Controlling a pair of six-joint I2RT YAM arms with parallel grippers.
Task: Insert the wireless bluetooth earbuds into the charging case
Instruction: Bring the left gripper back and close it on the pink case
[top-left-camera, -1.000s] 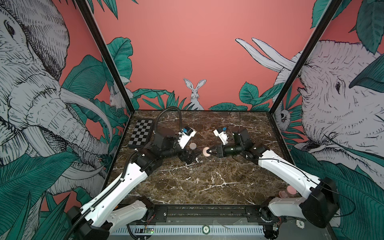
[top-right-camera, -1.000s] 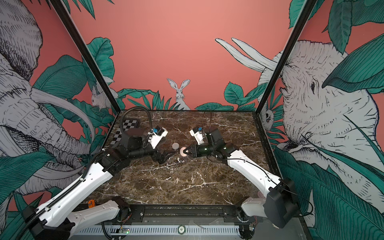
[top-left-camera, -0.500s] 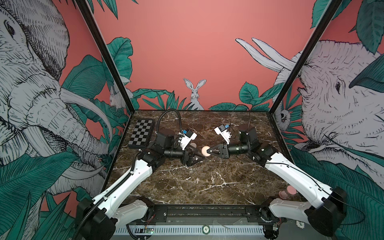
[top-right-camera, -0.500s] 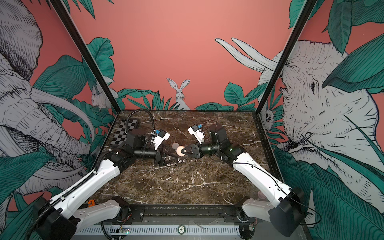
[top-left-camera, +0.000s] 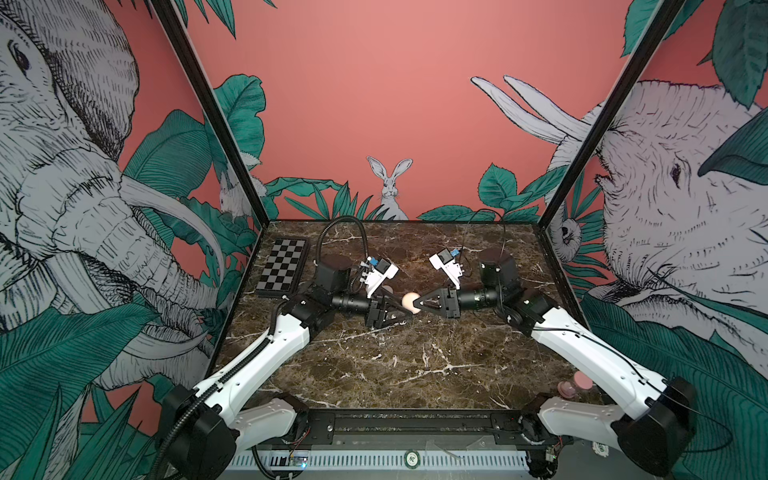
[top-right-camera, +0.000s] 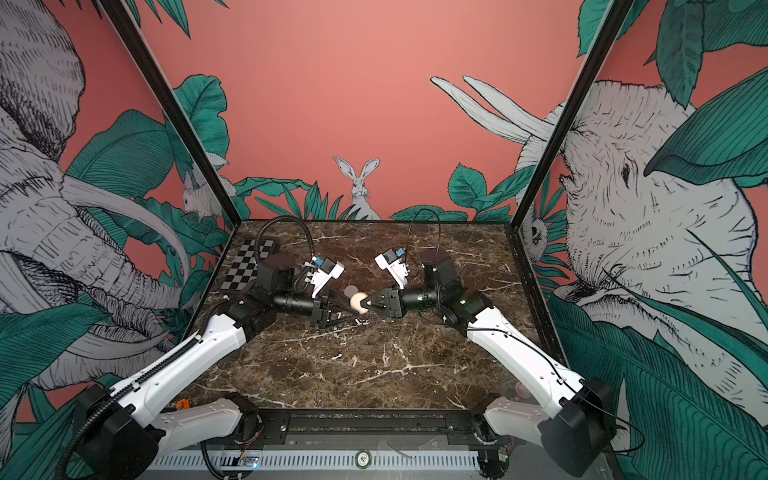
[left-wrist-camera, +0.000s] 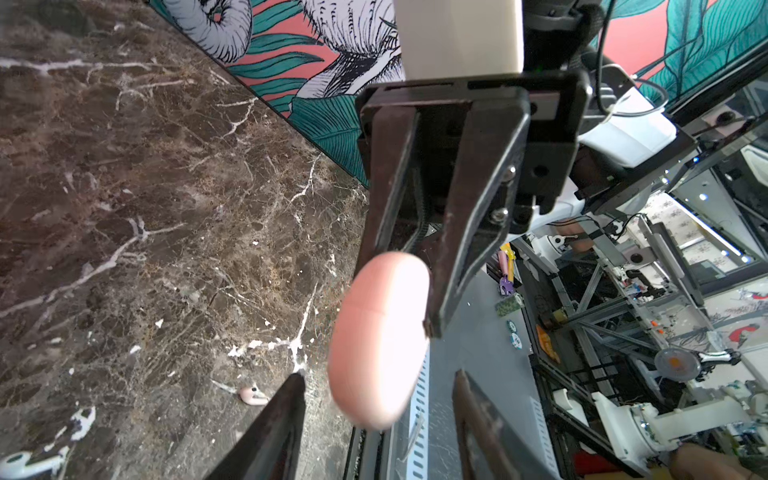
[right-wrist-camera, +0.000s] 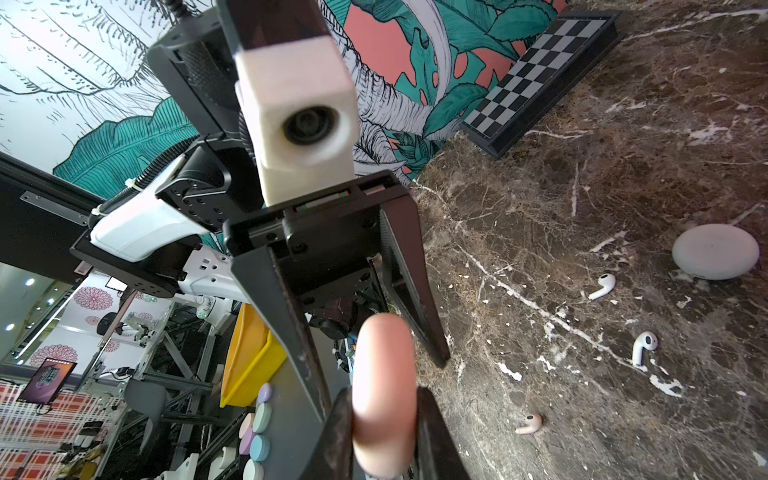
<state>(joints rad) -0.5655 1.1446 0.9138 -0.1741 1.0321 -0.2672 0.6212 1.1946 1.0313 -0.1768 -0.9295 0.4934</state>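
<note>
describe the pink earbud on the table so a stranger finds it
On the brown marble table, find the white round case. Beyond the two white earbuds beside it lies the pink earbud, farthest from that case. Its pink colour alone sets it apart.

Right wrist view: near end of pink charging case (right-wrist-camera: 384, 386) blurred, cropped by frame edge; right pincer (right-wrist-camera: 384, 401) fingers cropped too. Left wrist view: case end blurred; left pincer (left-wrist-camera: 378, 376) fingers run out of frame; pink earbud (left-wrist-camera: 251, 397) in full view just beside one finger; white earbud (left-wrist-camera: 29, 463) cropped at corner. Top views: earbuds too small to make out; pale round case (top-right-camera: 351, 290) partly covered by charging case; pink objects (top-left-camera: 582, 379) partly behind right arm (top-left-camera: 590, 353), identity unclear.
</note>
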